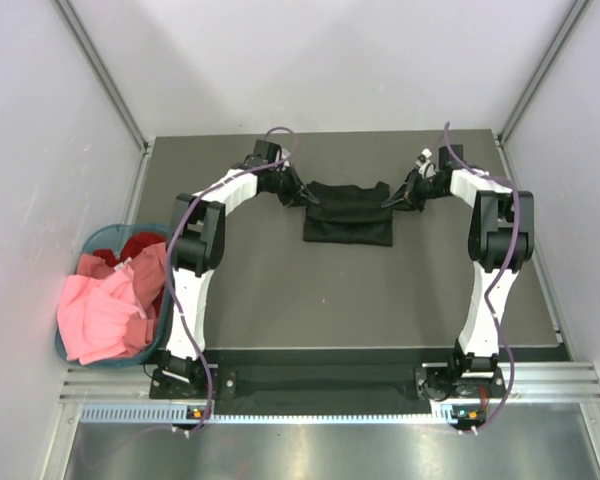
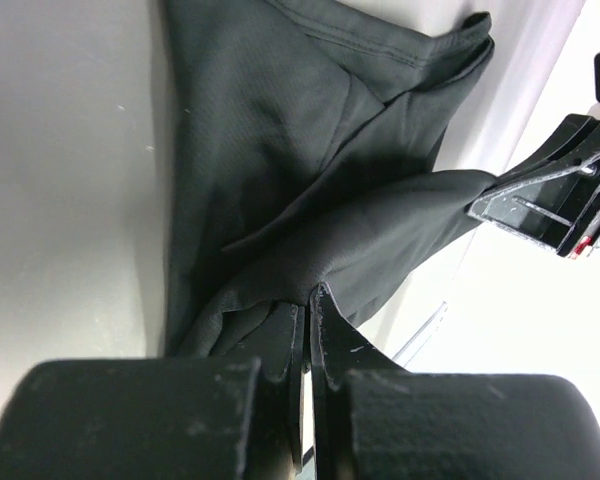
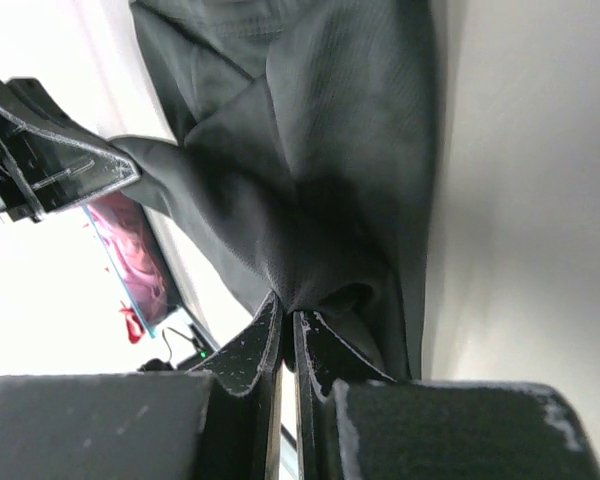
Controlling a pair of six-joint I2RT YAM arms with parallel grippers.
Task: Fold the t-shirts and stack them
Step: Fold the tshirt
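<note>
The black t-shirt [image 1: 348, 212] lies partly folded at the far middle of the table. My left gripper [image 1: 305, 199] is shut on its left corner, and my right gripper [image 1: 390, 201] is shut on its right corner. In the left wrist view the jaws [image 2: 308, 300] pinch bunched black cloth [image 2: 280, 150], and the right gripper's fingers [image 2: 540, 205] show at the right. In the right wrist view the jaws [image 3: 285, 312] pinch the cloth [image 3: 330, 130]. Pink and red t-shirts [image 1: 110, 305] are heaped in the basket.
A round teal basket [image 1: 68, 352] stands off the table's left edge, with pink shirts spilling over its rim. The dark table [image 1: 340, 300] is bounded by grey walls at left, right and back. The arm bases sit at the near edge.
</note>
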